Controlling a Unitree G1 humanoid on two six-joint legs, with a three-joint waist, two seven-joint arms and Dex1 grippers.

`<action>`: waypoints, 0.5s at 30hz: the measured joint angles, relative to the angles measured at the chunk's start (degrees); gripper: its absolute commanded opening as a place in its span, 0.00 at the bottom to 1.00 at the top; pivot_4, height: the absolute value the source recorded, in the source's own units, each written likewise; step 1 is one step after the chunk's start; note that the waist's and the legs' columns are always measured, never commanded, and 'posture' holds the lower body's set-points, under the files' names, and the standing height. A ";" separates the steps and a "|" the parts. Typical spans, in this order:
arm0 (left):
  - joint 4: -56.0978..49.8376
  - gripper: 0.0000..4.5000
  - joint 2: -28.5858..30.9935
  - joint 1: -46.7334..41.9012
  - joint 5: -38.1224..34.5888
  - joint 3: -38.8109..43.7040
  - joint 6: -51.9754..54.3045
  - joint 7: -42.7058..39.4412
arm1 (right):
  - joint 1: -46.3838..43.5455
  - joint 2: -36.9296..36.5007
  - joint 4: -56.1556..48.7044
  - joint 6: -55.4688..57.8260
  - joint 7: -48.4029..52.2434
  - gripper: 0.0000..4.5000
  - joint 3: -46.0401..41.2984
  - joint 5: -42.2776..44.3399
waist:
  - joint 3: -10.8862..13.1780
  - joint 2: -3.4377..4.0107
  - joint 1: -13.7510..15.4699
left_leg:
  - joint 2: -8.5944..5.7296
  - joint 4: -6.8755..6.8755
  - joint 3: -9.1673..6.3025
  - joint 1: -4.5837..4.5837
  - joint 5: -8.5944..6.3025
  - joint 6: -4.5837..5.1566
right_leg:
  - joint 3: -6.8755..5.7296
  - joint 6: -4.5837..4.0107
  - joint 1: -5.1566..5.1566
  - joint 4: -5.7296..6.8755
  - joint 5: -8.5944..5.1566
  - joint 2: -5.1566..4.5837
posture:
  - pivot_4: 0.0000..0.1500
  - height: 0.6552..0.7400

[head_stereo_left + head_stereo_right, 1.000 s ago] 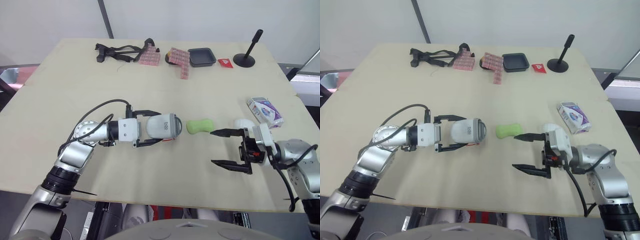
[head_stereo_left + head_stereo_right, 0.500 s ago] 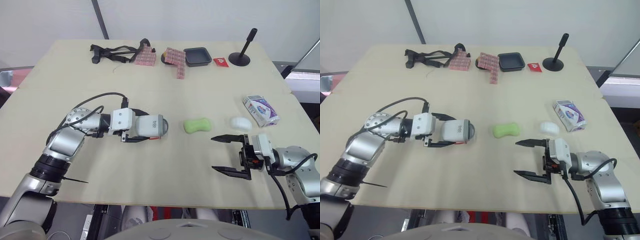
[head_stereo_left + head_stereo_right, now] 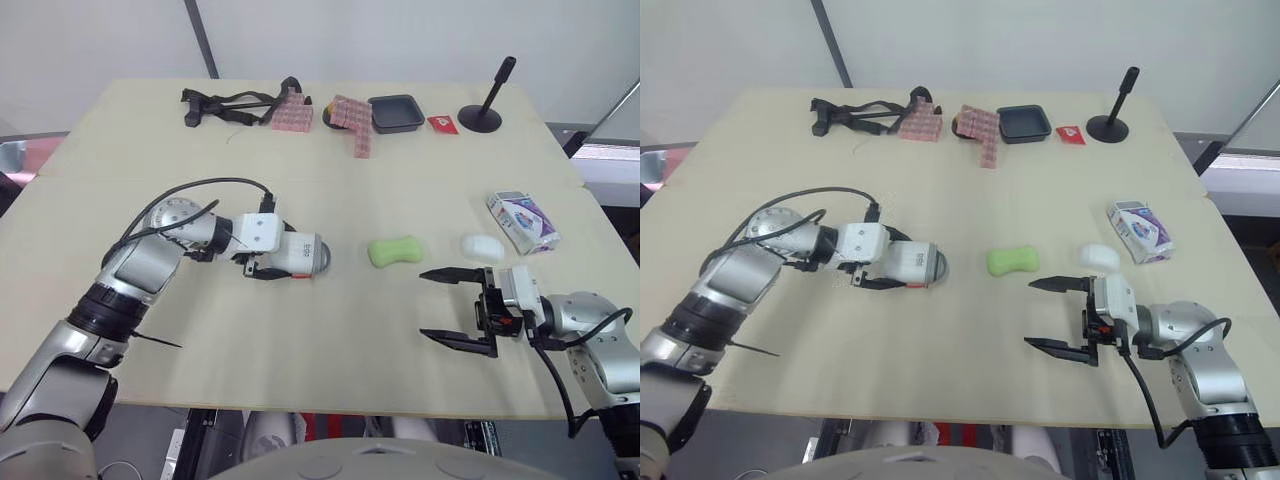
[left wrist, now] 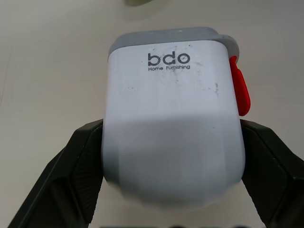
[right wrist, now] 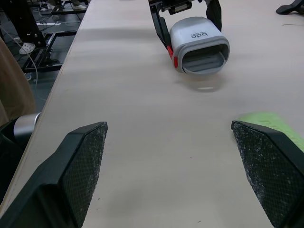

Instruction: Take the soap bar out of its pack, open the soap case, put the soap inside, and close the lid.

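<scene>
The table (image 3: 330, 190) carries everything but the soap case, with the task's pieces along its near half. The soap case (image 3: 298, 256) is held tilted just above the table, pinched across its white body by the left gripper (image 4: 171, 127), with its grey end turned toward the soap so the lid can be worked (whether that end is open I cannot tell). The right gripper (image 3: 422, 303) hovers spread wide and empty just above the table, near the soap, likely ready to take it. The pack (image 3: 528, 221) lies well apart near the right edge, its print too small to read. The green soap bar (image 3: 395, 250) lies bare between case and right gripper. The case reads "bdo Home Furnishing" beside a red latch (image 4: 239, 92).
</scene>
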 measured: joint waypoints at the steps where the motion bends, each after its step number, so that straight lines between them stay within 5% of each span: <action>1: 0.34 0.77 0.02 -0.55 0.44 -0.38 0.22 -0.19 | 0.04 -0.01 0.00 0.00 -0.08 1.00 0.11 0.00 | 0.00 0.00 0.00 | 0.00 0.00 0.00 0.01 0.00 0.00 | 0.00 0.00 0.01 0.00 0.00 0.00 | 1.00 1.00; 15: 2.34 0.77 -0.03 -5.71 4.50 -3.28 3.66 -3.29 | 1.03 -0.01 -0.22 0.01 -1.67 1.00 0.85 0.00 | 0.00 0.00 0.41 | -0.01 -0.02 -0.02 -0.01 0.00 0.00 | -0.04 0.00 0.05 -0.06 0.00 0.01 | 1.00 1.00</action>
